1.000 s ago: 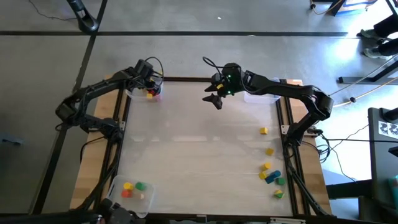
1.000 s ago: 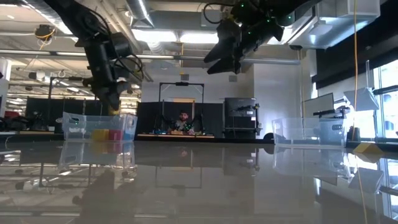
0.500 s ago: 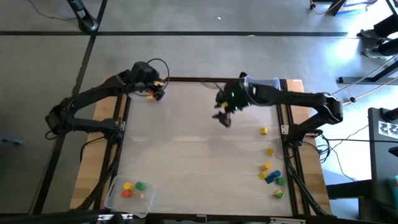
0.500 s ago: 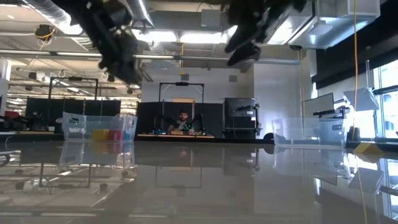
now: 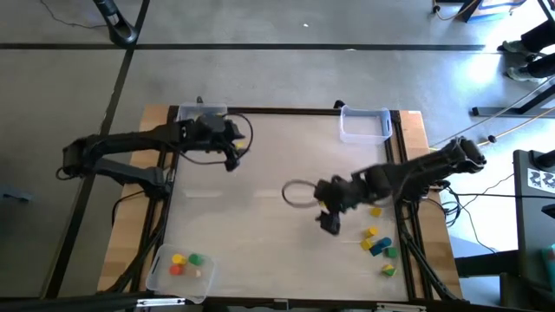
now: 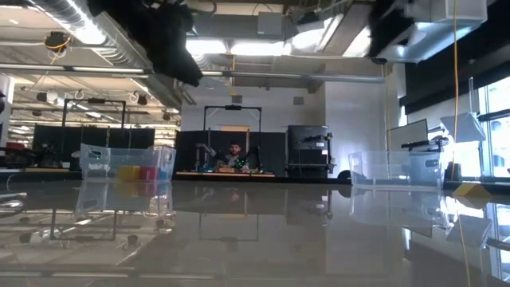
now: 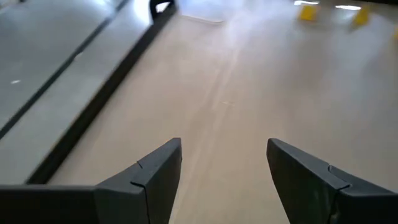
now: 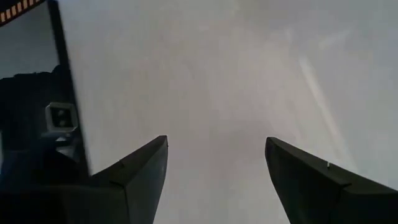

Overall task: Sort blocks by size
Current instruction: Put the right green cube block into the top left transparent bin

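Observation:
Several small blocks lie loose on the table near its right edge: yellow ones [image 5: 375, 211] [image 5: 370, 231], a blue one [image 5: 381, 244] and a green one [image 5: 390, 252]. My right gripper [image 5: 328, 224] is open and empty above the table, just left of these blocks; its wrist view [image 8: 214, 162] shows only bare table between the fingers. My left gripper [image 5: 232, 159] is open and empty above the table's far left part [image 7: 224, 162]. Two yellow blocks [image 7: 308, 11] show far off in the left wrist view.
A clear tray [image 5: 182, 264] at the near left corner holds yellow, green and orange blocks. A clear tray [image 5: 364, 124] stands at the far right. A third tray [image 6: 127, 167] at the far left holds yellow, red and blue blocks. A person sits far behind the table [image 6: 233, 151].
My left gripper has left the far-left tray and gone toward the table's near edge and right, out over the table. My right gripper has swung from the far middle toward the near edge, ending beside the loose blocks at the right. Both are open and empty.

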